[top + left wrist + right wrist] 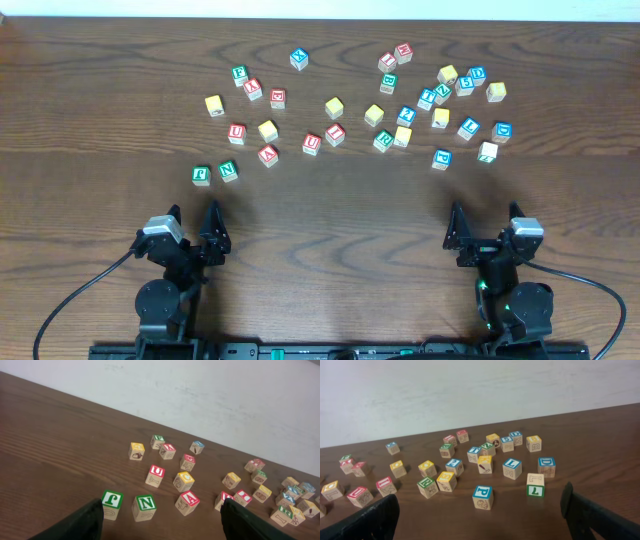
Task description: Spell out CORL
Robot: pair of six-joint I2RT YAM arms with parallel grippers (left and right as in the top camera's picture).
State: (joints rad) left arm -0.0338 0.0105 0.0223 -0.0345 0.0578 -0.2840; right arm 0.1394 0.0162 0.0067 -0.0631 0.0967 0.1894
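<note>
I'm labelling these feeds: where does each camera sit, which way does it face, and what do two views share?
Overhead: above the table, looking forward and down at the cubes; both arms at the bottom edge, left gripper and right gripper.
Left wrist: on the left arm, facing forward across the table to the wall; its dark fingers at the bottom.
Right wrist: on the right arm, facing likewise; fingers at the bottom corners.
Shared: green N cube, overhead and left wrist.

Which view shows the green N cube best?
The left wrist view: the green N cube sits close and large, its letter plainly readable. Overhead shows the green N cube small, at the near left edge of the scatter. The right wrist view does not show it.
</note>
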